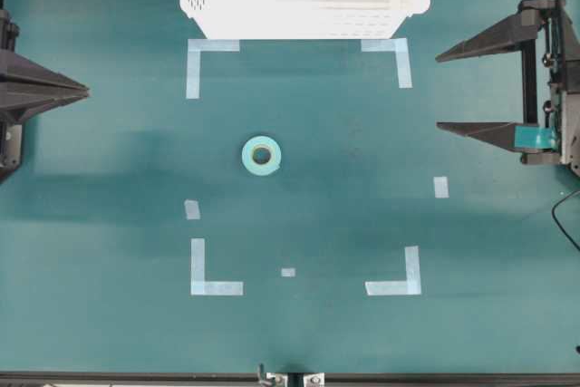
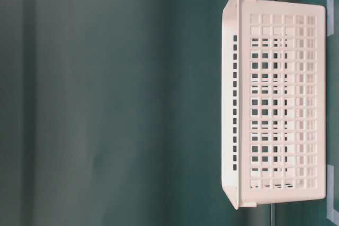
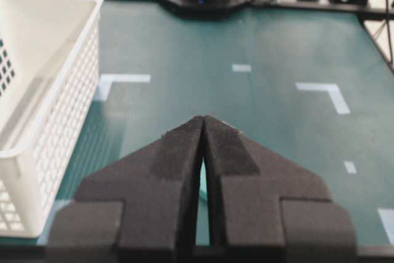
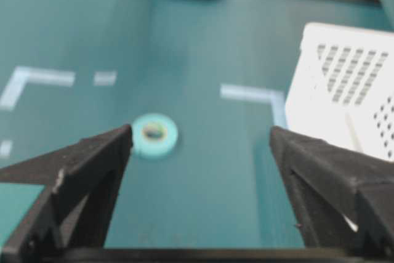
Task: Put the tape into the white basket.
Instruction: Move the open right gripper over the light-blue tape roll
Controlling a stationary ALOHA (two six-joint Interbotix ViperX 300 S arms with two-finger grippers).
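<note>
Teal tape [image 1: 261,155] lies flat on table, well short of white basket [image 1: 304,6]. Right gripper [image 1: 449,92] fingers wide, empty. Left gripper [image 1: 83,91] pinched shut. Risk: off-centre closure flicks low roll away.

A dark teal table [image 1: 109,224] fills the view, matte and evenly lit, with soft shadows along its left side. Four pale-blue L-shaped tape strips [image 1: 214,278] mark the corners of a rectangle on it, and a few small pale-blue tape scraps [image 1: 440,187] lie near them. A black frame edge [image 1: 136,375] runs along the near side of the table.
</note>
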